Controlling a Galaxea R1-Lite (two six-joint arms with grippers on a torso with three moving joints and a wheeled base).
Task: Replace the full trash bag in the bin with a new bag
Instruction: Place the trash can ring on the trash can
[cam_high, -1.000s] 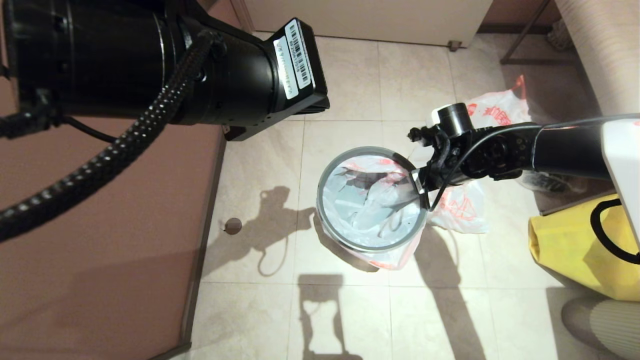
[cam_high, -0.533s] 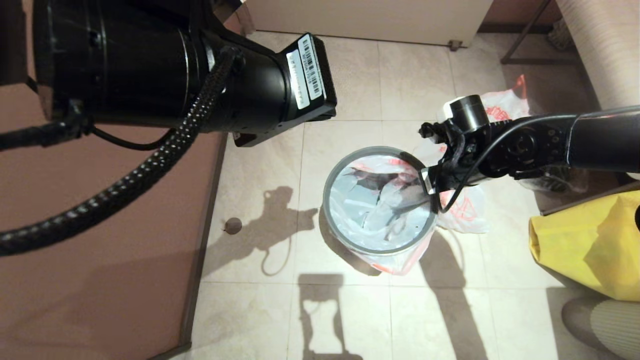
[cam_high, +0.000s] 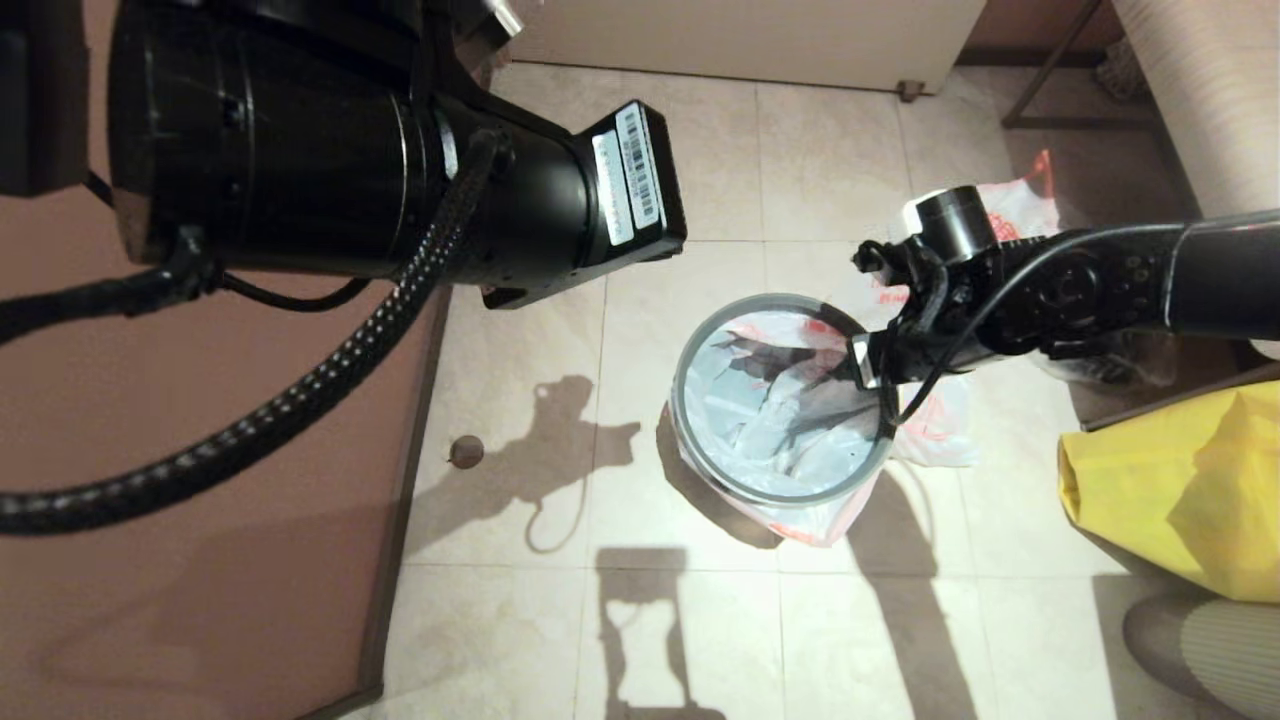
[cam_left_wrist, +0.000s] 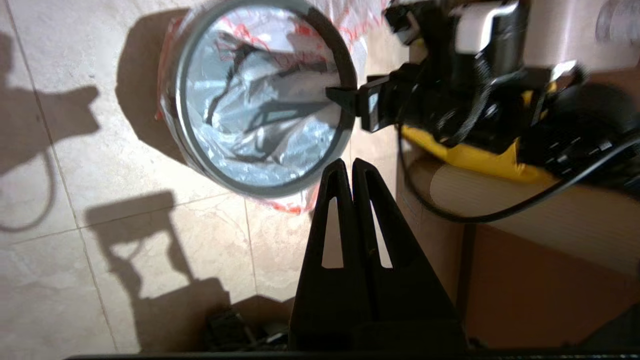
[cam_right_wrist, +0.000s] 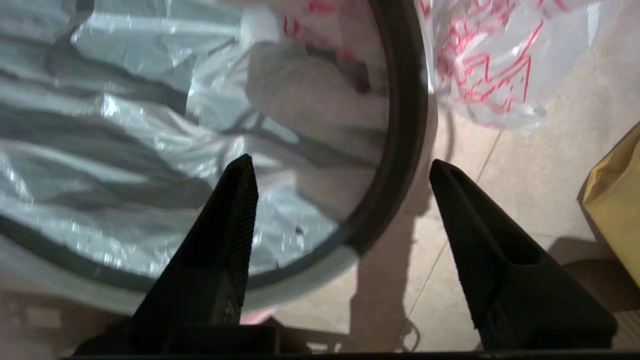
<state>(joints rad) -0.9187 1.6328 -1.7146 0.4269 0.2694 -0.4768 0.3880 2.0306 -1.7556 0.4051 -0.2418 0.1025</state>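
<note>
The bin (cam_high: 782, 496) stands on the tiled floor, its grey ring rim (cam_left_wrist: 260, 188) showing from above. The new bag (cam_high: 770, 420) lines it, and its red-printed edge hangs outside under the rim. My right gripper (cam_high: 848, 372) is open at the bin's right rim (cam_right_wrist: 405, 125), one finger over the liner (cam_right_wrist: 125, 125) and the other over the floor outside. It holds nothing. The full trash bag (cam_high: 935, 425), white with red print (cam_right_wrist: 480, 60), lies on the floor to the right of the bin, partly hidden behind my right arm. My left gripper (cam_left_wrist: 350, 163) hangs shut and empty above the floor near the bin.
A big yellow bag (cam_high: 1170, 490) sits at the right. A clear bag with dark contents (cam_high: 1100, 365) lies behind my right arm. A brown wall stands at the left. A white cabinet (cam_high: 740, 40) stands at the back. My left arm (cam_high: 350, 150) fills the upper left.
My right gripper has gone from shut at the rim to open. The bin and the right arm have shifted to the right, and the left arm has moved right too.
</note>
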